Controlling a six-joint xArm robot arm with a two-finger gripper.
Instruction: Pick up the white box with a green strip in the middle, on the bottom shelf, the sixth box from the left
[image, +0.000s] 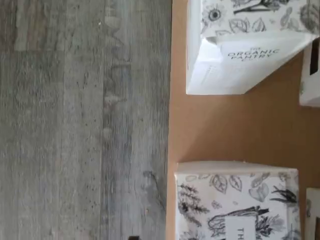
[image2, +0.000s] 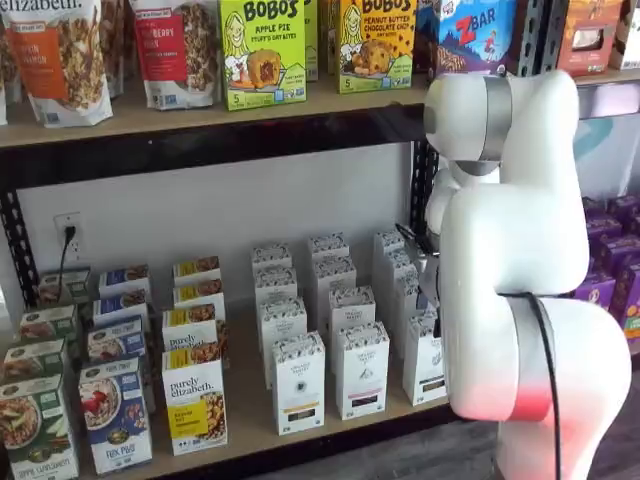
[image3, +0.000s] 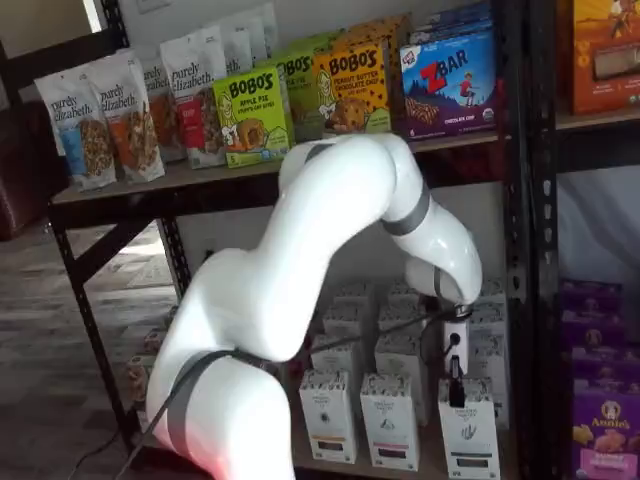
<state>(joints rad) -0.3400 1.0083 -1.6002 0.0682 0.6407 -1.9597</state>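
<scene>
The white box (image3: 469, 436), with a small greenish mark on its front, stands at the front right of the white cartons on the bottom shelf (image2: 250, 418). It also shows in a shelf view (image2: 424, 362), partly behind the arm. My gripper (image3: 455, 388) hangs just above its top; only dark fingers seen side-on show, with no gap to judge. In the wrist view two patterned white carton tops (image: 235, 45) (image: 235, 202) stand on the tan shelf board (image: 225, 130); I cannot tell which is the green-strip box.
Two more rows of like white cartons (image2: 362, 368) (image2: 298, 384) stand to the left, then granola and cereal boxes (image2: 195, 400). A black upright (image3: 520, 250) stands to the right. An upper shelf (image2: 200, 115) carries snack boxes. Grey wood floor (image: 85, 120) lies before the shelf.
</scene>
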